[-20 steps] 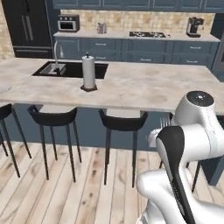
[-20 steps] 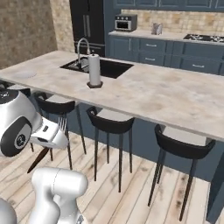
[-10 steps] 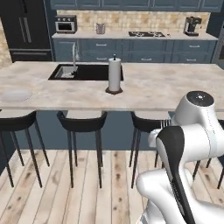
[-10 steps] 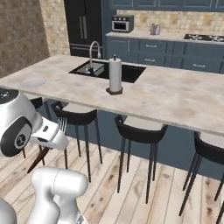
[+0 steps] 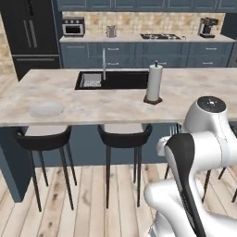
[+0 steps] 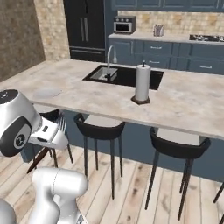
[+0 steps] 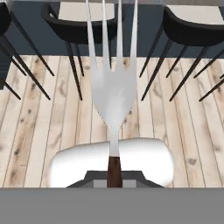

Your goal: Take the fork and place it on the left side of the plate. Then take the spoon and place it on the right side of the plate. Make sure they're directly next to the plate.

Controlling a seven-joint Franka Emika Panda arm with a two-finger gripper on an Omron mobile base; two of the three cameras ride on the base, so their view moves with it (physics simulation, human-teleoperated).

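Fork (image 7: pixel 113 92) clamped in jaws, tines pointing outward.

Arm (image 5: pixel 194 157): glossy white rounded shells, bulbous segments, smooth finish. Dark charcoal band runs lengthwise along forearm link, curving between white casings. Joint cap: round dark grey disc with small pale mark at centre, seen atop upper housing in left base view and on side of housing in right base view. Wrist section: white, boxy, slightly tapered. No cables or screws discernible.
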